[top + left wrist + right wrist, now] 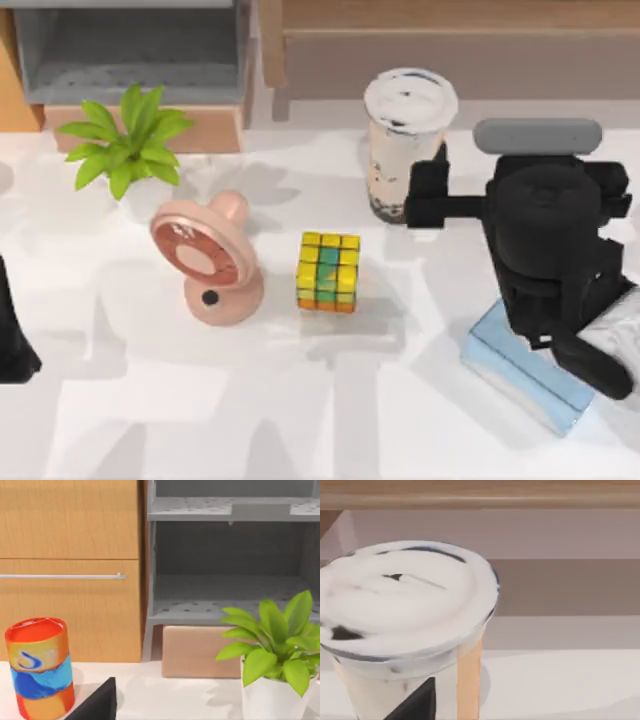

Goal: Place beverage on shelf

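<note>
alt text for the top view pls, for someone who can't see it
The right gripper reaches beside the beverage, which stands upright on the white table before the wooden shelf. A pink fan, puzzle cube and potted plant sit leftward.

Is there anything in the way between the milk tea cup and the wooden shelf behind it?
Nothing visible. The beverage stands on the table right in front of the shelf, with the right tool at its side.
</note>
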Controlling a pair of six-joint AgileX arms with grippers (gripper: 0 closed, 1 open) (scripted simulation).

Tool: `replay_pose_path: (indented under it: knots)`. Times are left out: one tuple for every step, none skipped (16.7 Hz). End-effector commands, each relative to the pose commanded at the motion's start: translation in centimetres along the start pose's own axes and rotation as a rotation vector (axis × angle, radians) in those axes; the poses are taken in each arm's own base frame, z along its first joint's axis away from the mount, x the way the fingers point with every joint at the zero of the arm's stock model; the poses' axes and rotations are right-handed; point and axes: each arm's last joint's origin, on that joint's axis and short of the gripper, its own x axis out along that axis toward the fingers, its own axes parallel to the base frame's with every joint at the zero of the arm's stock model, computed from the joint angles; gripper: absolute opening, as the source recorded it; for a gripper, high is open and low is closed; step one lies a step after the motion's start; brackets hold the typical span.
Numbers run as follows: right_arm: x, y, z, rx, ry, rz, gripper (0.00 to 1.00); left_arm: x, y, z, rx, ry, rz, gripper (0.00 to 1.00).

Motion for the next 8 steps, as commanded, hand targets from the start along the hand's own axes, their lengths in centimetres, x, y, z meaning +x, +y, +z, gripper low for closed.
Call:
replay_pose_path:
  knots:
    - [0.5, 1.4, -1.0, -0.006, 0.001, -0.002, 1.00, 0.0, 0.0, 0.0, 0.000, 0.000, 0.000, 1.00]
    - [0.8, 2.7, -2.0, -0.011, -0.002, -0.003, 1.00, 0.0, 0.0, 0.0, 0.000, 0.000, 0.000, 1.00]
    - [1.1, 3.8, -2.8, -0.014, -0.006, -0.004, 1.00, 0.0, 0.0, 0.0, 0.000, 0.000, 0.000, 1.00]
    - [1.2, 4.7, -3.6, -0.017, -0.010, -0.005, 1.00, 0.0, 0.0, 0.0, 0.000, 0.000, 0.000, 1.00]
    - [1.3, 5.5, -4.2, -0.018, -0.016, -0.006, 1.00, 0.0, 0.0, 0.0, 0.000, 0.000, 0.000, 1.00]
    - [1.4, 6.1, -4.6, -0.019, -0.020, -0.007, 1.00, 0.0, 0.0, 0.0, 0.000, 0.000, 0.000, 1.00]
    - [1.4, 6.5, -4.9, -0.019, -0.024, -0.007, 1.00, 0.0, 0.0, 0.0, 0.000, 0.000, 0.000, 1.00]
    - [1.4, 6.6, -5.0, -0.019, -0.026, -0.007, 1.00, 0.0, 0.0, 0.0, 0.000, 0.000, 0.000, 1.00]
